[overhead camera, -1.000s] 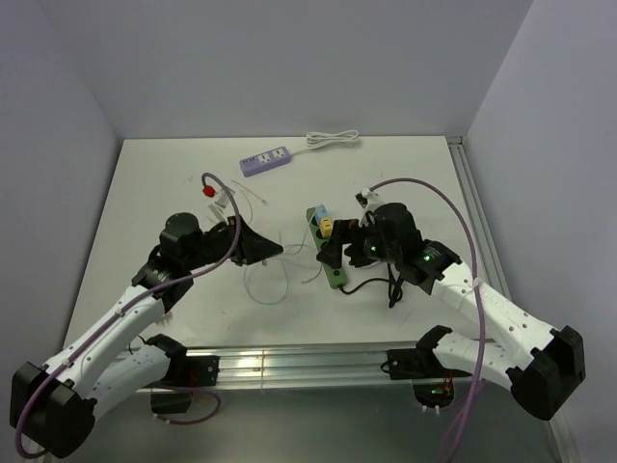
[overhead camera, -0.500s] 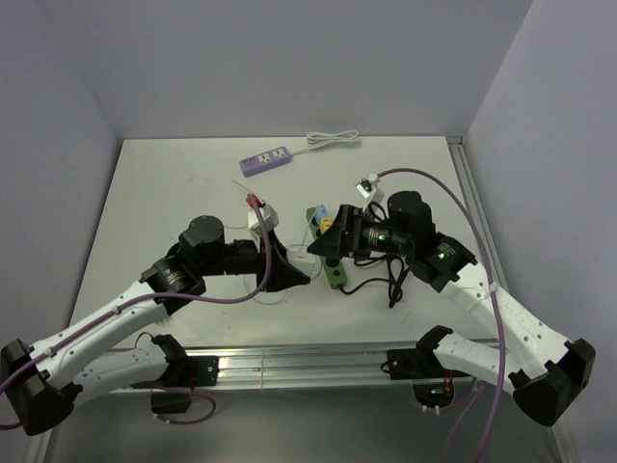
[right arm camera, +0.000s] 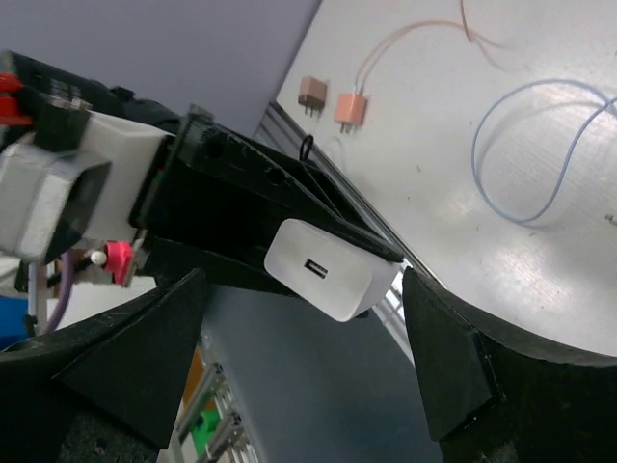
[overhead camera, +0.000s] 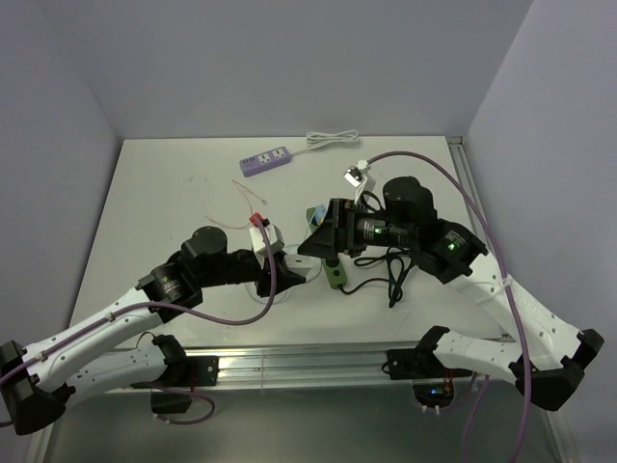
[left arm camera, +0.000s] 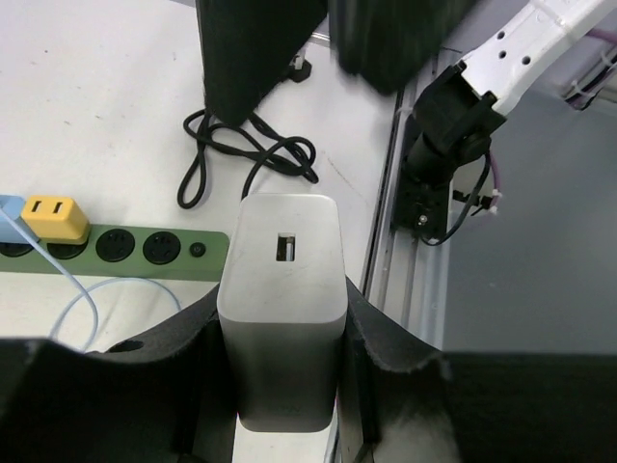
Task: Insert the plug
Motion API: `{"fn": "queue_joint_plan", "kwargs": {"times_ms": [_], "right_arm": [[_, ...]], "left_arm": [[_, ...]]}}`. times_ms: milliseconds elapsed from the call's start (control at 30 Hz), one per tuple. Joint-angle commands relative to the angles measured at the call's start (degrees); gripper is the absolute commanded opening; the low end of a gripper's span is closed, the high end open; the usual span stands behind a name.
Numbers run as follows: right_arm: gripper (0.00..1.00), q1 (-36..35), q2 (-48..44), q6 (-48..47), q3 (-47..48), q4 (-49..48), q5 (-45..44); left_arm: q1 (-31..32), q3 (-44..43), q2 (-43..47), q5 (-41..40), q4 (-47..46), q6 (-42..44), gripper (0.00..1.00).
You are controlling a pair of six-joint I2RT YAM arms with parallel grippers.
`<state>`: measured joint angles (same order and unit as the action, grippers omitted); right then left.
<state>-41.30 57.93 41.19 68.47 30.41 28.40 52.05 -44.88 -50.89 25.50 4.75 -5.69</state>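
Note:
My left gripper [overhead camera: 291, 273] is shut on a white USB charger plug [left arm camera: 280, 289], which sticks out past its black fingertips. The charger also shows in the right wrist view [right arm camera: 328, 270], held between the left gripper's dark fingers, and in the top view [overhead camera: 301, 261]. A green power strip [left arm camera: 125, 249] lies just beyond it, with a yellow plug [left arm camera: 55, 217] and a blue plug [left arm camera: 8, 207] in it. My right gripper [overhead camera: 316, 241] is open and empty, hovering over the strip [overhead camera: 335, 278] and facing the charger, with its fingers [right arm camera: 135, 367] spread wide.
A purple power strip [overhead camera: 266, 159] and a coiled white cord [overhead camera: 333, 141] lie at the back. A black cable [overhead camera: 386, 285] is tangled right of the green strip. A thin pale blue cable loop [right arm camera: 540, 154] and two small orange plugs [right arm camera: 352, 108] lie on the table.
My left arm has moved right and back with the charger, close to the green strip. My right gripper has swung left and risen, now facing the left gripper.

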Motion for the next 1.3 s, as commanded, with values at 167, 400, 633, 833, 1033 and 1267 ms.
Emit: {"fn": "queue_joint_plan", "kwargs": {"times_ms": [167, 400, 633, 833, 1033, 1267], "right_arm": [[0.88, -7.21, 3.85, -1.9, 3.08, 4.04, -6.43], [0.88, -10.11, 6.66, -0.94, 2.46, 2.37, -7.13], [0.83, -12.4, 10.0, -0.41, 1.15, 1.85, -7.93], [0.66, -12.75, 10.8, 0.91, -0.44, 0.0, -6.87], [0.78, -13.46, 10.36, 1.27, -2.02, 0.51, -7.65], [0.8, -13.81, 9.74, 1.88, -1.49, 1.84, -9.51]], "left_arm": [[1.82, -3.9, -0.87, -3.52, -0.62, 4.29, 0.0], [4.28, -4.95, -2.98, -6.24, 0.69, 5.08, 0.0], [6.13, -5.22, -2.63, -8.36, 1.14, 7.1, 0.0], [6.48, -4.95, -1.93, -9.5, 1.13, 6.92, 0.0], [6.83, -4.34, -0.44, -12.4, 1.31, 7.54, 0.0], [7.1, -4.86, -1.05, -15.39, 2.81, 8.24, 0.0]]}}
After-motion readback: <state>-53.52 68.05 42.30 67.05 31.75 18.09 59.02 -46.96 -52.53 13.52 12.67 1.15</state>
